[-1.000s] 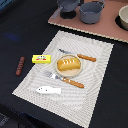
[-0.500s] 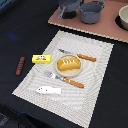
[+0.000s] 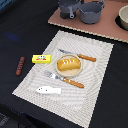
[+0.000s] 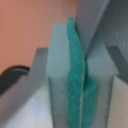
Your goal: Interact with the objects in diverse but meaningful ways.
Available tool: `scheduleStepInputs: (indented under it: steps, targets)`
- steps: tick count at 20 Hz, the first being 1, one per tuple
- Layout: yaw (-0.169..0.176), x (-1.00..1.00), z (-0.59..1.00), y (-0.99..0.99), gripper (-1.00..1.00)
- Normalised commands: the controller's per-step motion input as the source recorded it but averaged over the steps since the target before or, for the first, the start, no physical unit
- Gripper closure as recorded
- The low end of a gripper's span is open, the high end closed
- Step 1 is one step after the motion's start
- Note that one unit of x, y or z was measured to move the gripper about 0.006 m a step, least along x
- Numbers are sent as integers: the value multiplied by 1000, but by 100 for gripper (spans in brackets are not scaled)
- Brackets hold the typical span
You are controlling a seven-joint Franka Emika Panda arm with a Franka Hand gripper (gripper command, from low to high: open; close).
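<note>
Gripper (image 4: 80, 95) seen only in the wrist view: jaws pressed together, green pads (image 4: 75, 65) closed along their length, the grey pan's wall pinched between them. Not visible in the exterior view.

On the table, striped placemat (image 3: 95, 80) laid out on dark cloth. Golden bread loaf (image 3: 68, 64) resting on a small plate (image 3: 61, 74) near the mat's middle. Orange-handled knife (image 3: 80, 56) just beyond the loaf, orange-handled fork (image 3: 65, 79) just in front of it. Yellow butter block (image 3: 41, 59) at the mat's edge toward the exterior view's left. Red-brown sausage (image 3: 20, 65) off the mat, further toward that same side, on the dark cloth. White fish (image 3: 48, 90) on the mat's near corner. One grey pot (image 3: 82, 9) standing on a tan board (image 3: 107, 29), the grey pan beside it held up above the board at the far side, well apart from the mat.
</note>
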Motion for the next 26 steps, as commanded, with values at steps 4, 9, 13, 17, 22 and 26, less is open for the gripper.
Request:
scheduleStepInputs:
  steps: [4, 9, 13, 17, 22, 26]
  targets:
    - [31, 17, -163, 0, 100]
    - [10, 0, -149, 0, 100]
    - [14, 42, -41, 149, 100]
    - [11, 52, 0, 389, 100]
    - [10, -1, 1, 517, 100]
    - [16, -46, 0, 506, 100]
